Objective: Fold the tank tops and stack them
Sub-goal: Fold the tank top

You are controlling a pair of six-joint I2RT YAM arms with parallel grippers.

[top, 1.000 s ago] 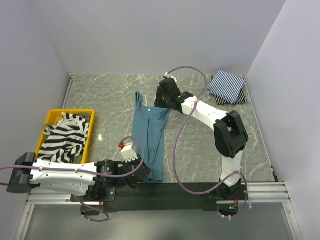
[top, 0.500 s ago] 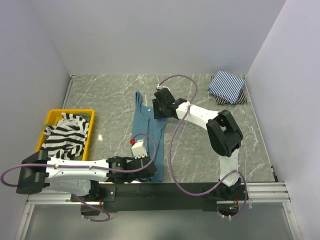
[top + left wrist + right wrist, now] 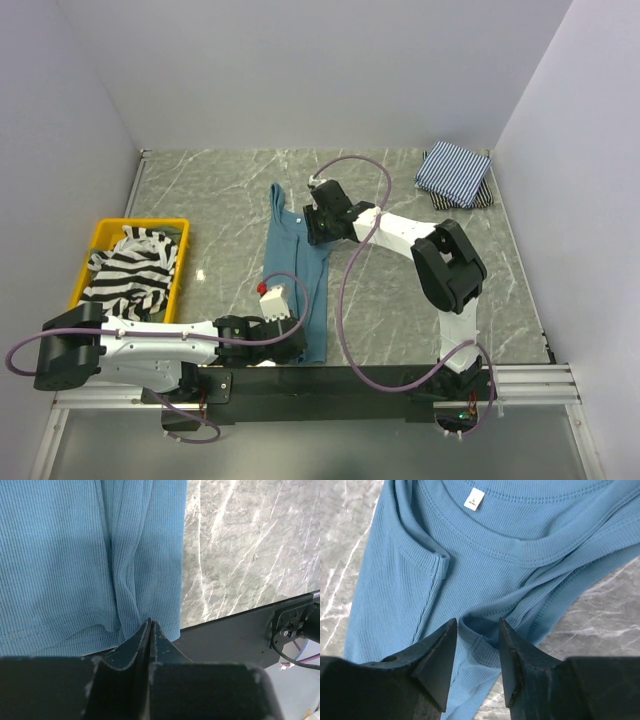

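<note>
A teal-blue tank top (image 3: 298,270) lies lengthwise on the marble table, neck at the far end. My left gripper (image 3: 291,347) is at its near hem; in the left wrist view the gripper (image 3: 150,621) is shut on a ridge of the teal cloth (image 3: 65,555) that runs into the tips. My right gripper (image 3: 320,226) is low over the top's far right shoulder. In the right wrist view it (image 3: 477,622) stands open with a raised fold of the armhole edge (image 3: 485,630) between its fingers. A black-and-white striped tank top (image 3: 125,275) is heaped in the bin. A folded pinstriped one (image 3: 453,170) lies at the back right.
The yellow bin (image 3: 180,262) stands at the left. A dark folded cloth (image 3: 482,198) shows under the pinstriped top. A white label (image 3: 474,499) sits inside the teal neckline. The black base rail (image 3: 240,635) runs just past the hem. White walls close in the table.
My left gripper slid right onto the teal hem and shut on it. My right gripper moved nearer and down onto the top's shoulder.
</note>
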